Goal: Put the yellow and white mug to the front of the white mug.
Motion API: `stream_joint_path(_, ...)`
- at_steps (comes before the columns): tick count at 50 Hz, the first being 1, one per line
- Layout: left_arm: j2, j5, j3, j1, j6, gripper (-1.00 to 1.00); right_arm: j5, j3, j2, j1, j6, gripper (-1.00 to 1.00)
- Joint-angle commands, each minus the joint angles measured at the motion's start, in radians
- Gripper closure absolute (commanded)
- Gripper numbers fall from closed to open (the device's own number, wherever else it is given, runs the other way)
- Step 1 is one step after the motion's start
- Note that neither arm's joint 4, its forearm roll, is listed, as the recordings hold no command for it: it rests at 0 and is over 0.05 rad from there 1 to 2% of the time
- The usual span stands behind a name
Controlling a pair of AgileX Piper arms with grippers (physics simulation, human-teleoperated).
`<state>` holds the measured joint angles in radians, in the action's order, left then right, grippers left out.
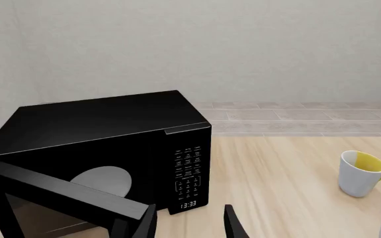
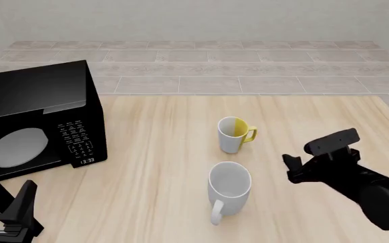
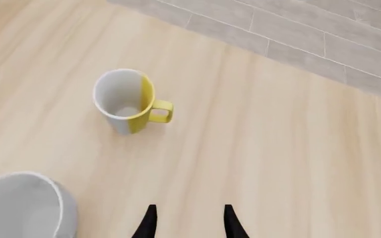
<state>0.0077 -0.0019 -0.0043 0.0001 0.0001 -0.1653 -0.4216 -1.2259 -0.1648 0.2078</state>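
left fingers [image 2: 8,210] apart | right fingers [image 3: 187,223] apart, empty | microwave [image 1: 104,148] clock readable from left wrist

Open black microwave [image 1: 104,148], yellow and white mug [image 1: 360,172] apart

From my seat I see a pale wood-grain counter [image 2: 160,152] under flat, even light, a black microwave [image 2: 39,121] at its left with the door swung open, grey tiled floor [image 2: 201,66] beyond the far edge, and a plain off-white wall [image 2: 201,17] behind
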Motion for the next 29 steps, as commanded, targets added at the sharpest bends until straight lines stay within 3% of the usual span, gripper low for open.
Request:
stream_joint_path(1,0.0,0.0,0.0,0.0,0.0,-1.0,0.076,0.089,0.287,0.035,-0.019,-1.0)
stream_joint_path(19,0.0,0.0,0.0,0.0,0.0,-1.0,0.299,0.117,0.674,0.074,-0.011,-1.0)
stream_joint_path(26,0.0,0.0,0.0,-0.001,0.0,-1.0,0.306,0.163,0.812,0.081,0.009,-1.0)
stream_joint_path(29,-0.001,0.0,0.0,-0.001,0.0,-1.0,0.303,0.196,0.929,0.074,-0.055,-1.0)
